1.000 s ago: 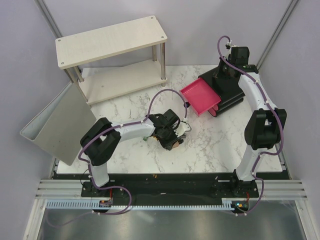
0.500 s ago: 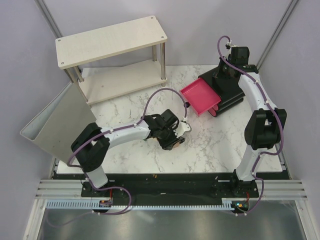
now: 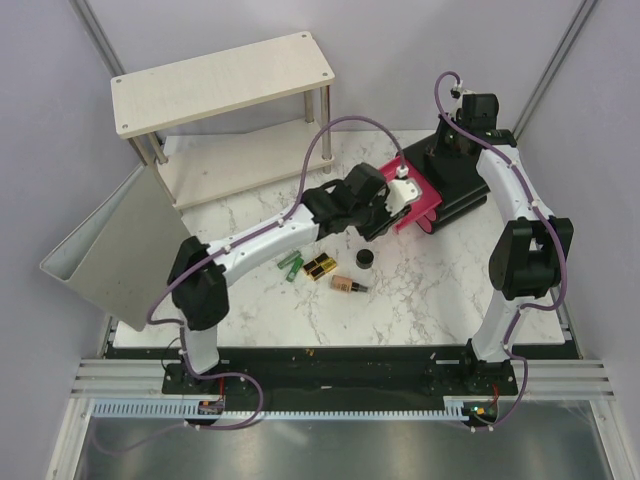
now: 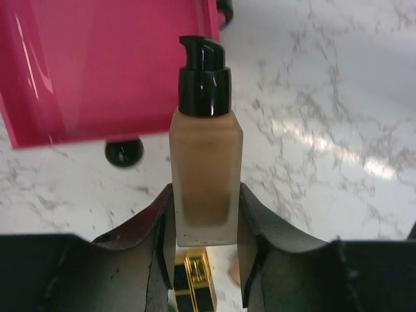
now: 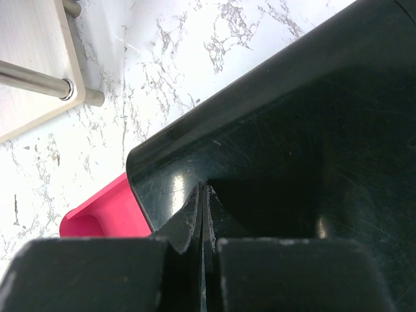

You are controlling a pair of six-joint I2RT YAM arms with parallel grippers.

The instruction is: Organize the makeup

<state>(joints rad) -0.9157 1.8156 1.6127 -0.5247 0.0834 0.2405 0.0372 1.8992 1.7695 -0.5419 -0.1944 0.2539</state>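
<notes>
Our left claw [image 4: 205, 195] is clamped on the lower body of a beige bottle [image 4: 207, 149], one finger on each flat side. The black pump cap points toward the pink drawer [image 4: 97, 65], at its near lip. We judge the grip is set low on the glass so the capped end can go into the drawer first, leaving the fingers outside its wall. The drawer stands pulled out of the black box [image 3: 455, 185], and the part of its floor we can see holds nothing yet. Our right claw [image 5: 203, 214] has its fingers pressed together, tips against the top of that box behind the drawer. That is probably to keep the box from sliding while things are dropped in. The rest of the makeup lies on the surface [image 3: 440, 280] on the near side of the drawer. The round black jar [image 3: 366, 258] is closest to the drawer. The second beige bottle [image 3: 346, 286] lies on its side just beyond the jar, and the black-and-gold case [image 3: 319, 266] and a green tube [image 3: 291, 266] lie farther out to the left.
</notes>
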